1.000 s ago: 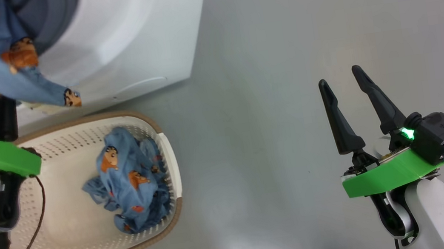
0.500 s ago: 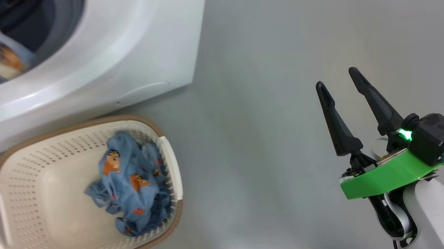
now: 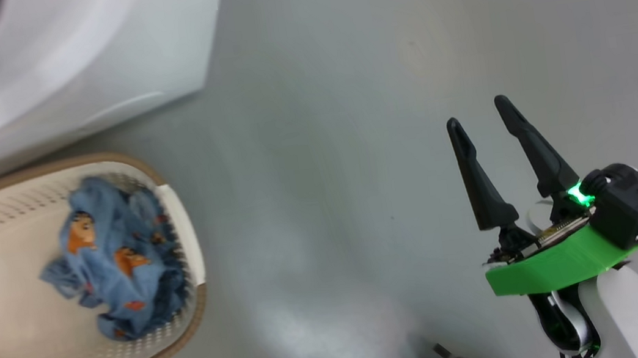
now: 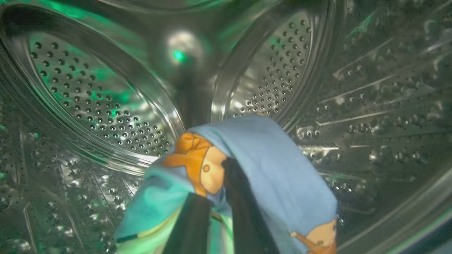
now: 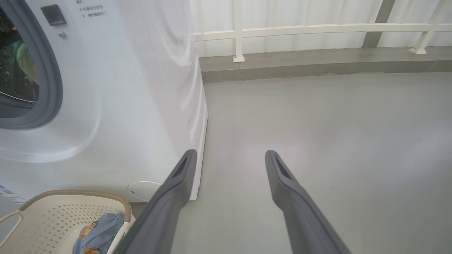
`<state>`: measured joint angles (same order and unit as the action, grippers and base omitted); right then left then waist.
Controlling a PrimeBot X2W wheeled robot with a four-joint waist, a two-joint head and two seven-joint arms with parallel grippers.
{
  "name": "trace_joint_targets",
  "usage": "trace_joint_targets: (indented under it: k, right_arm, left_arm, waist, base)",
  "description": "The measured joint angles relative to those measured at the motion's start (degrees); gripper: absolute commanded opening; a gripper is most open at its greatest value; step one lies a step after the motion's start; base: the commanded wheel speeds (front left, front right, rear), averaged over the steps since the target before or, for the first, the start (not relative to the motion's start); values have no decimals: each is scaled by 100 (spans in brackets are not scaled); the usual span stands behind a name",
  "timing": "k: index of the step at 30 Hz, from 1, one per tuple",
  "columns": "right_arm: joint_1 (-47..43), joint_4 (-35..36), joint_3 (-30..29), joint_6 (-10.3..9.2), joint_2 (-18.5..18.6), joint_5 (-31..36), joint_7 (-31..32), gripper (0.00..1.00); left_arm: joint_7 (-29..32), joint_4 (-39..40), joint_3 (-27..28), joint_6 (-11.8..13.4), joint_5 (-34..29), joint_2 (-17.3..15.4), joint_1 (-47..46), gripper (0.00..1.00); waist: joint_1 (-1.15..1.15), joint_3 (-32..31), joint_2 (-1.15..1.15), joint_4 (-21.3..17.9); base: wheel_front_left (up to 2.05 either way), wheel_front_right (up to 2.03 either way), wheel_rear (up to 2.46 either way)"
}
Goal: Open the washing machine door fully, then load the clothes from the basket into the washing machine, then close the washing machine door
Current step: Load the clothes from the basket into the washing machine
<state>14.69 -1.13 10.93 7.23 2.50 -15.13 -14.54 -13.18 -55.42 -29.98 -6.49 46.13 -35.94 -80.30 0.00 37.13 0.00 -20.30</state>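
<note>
Deep in the steel drum point(image 4: 99, 106) of the washing machine point(image 3: 64, 71), my left gripper point(image 4: 212, 180) was clamped on a light blue printed garment point(image 4: 268, 169), the cloth draped over both fingers with the perforated back wall straight ahead. The other clothes point(image 3: 113, 255) lay bunched at the right end of the basket point(image 3: 200, 305) before the washer, well to the left of my right gripper point(image 3: 476, 110), which hung spread and empty over the bare floor point(image 3: 320, 142); the left arm looked the likelier to fetch them.

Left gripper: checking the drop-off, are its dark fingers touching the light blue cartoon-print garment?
Touching. The left wrist view shows the left gripper pinched shut on the light blue cartoon-print garment, fabric draped over its fingers, inside the perforated steel drum.
</note>
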Motion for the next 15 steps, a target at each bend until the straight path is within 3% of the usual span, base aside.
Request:
trace_joint_targets:
  k: [7,8,9,10,15]
  right_arm:
    - [-20,107,33,0,-12,-105,0,100]
    - [-23,110,35,0,-12,-105,0,100]
    - [-25,110,36,0,-13,-105,0,100]
    - [-25,109,36,0,-13,-105,0,100]
    - [-24,71,48,0,-18,-104,0,100]
  left_arm:
    - [86,-641,-97,5,-307,-110,-616,0]
    - [247,-778,-135,7,-321,-87,-654,8]
    - [412,-900,-179,8,-335,-65,-684,88]
    - [589,-1005,-241,7,-349,-44,-712,100]
    - [1432,-1391,-463,-1,-385,177,-767,100]
  waist:
    - [0,359,0,-258]
    - [0,390,0,-288]
    - [0,416,0,-314]
    - [1,432,0,-334]
    - [0,364,0,-342]
  base:
    - [0,0,0]
    - [0,0,0]
    - [0,0,0]
    - [0,0,0]
    - [0,0,0]
